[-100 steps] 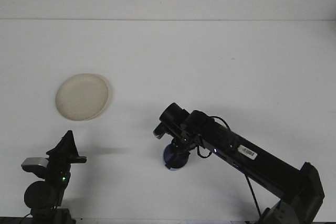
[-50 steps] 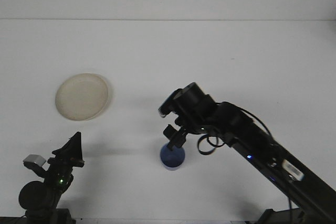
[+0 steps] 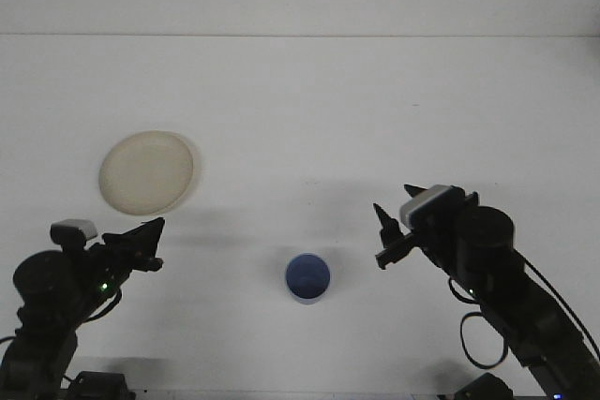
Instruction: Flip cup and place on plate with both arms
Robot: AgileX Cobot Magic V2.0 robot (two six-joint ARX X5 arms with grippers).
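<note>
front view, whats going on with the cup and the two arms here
A blue cup stands open side up on the white table, with nothing holding it. The right gripper sits just to its right, fingers open and apart from it. The left gripper sits off to the cup's left, pointing toward it. The beige plate lies bare at the far left, so the cup is flipped but not yet on the plate.

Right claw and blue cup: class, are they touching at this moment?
Apart. The front view shows bare white table between the right claw and the upright blue cup.
</note>
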